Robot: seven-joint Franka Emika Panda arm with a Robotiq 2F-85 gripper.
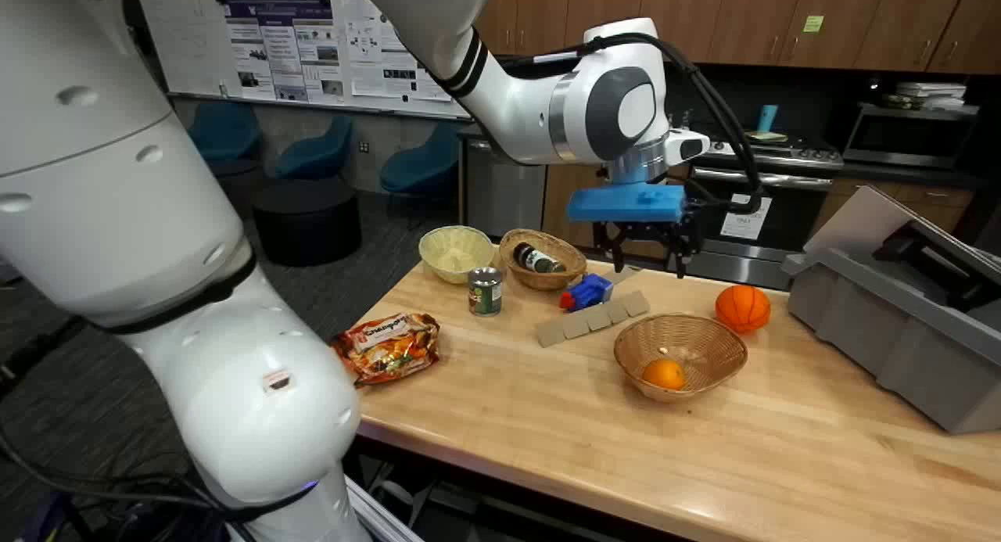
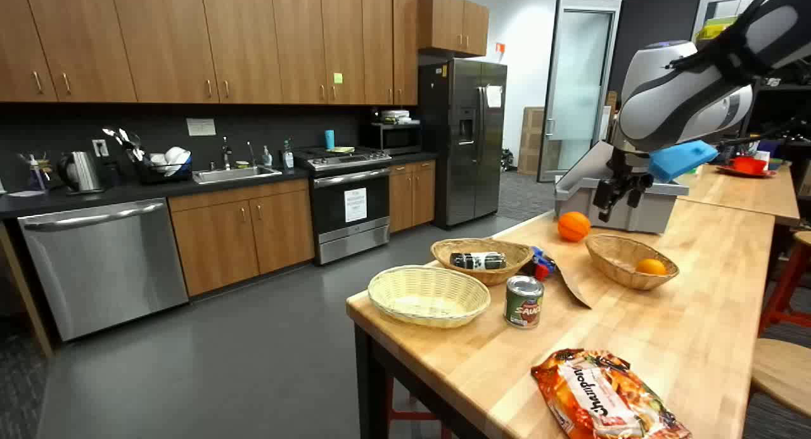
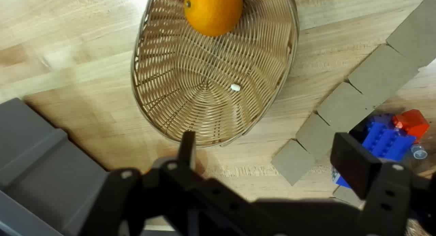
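Note:
My gripper is open and empty, high above the wooden table. It also shows in an exterior view and in the wrist view, its black fingers wide apart. A brown oval basket holds an orange at one end and a small white piece. The same basket stands nearer the table's front than the gripper. A blue and red toy lies beside a grey-brown cardboard strip; the right finger partly covers the toy in the wrist view.
An orange ball sits near a grey bin. A second brown basket holds a black bottle. A pale yellow basket, a can and an orange snack bag stand toward the table's other end.

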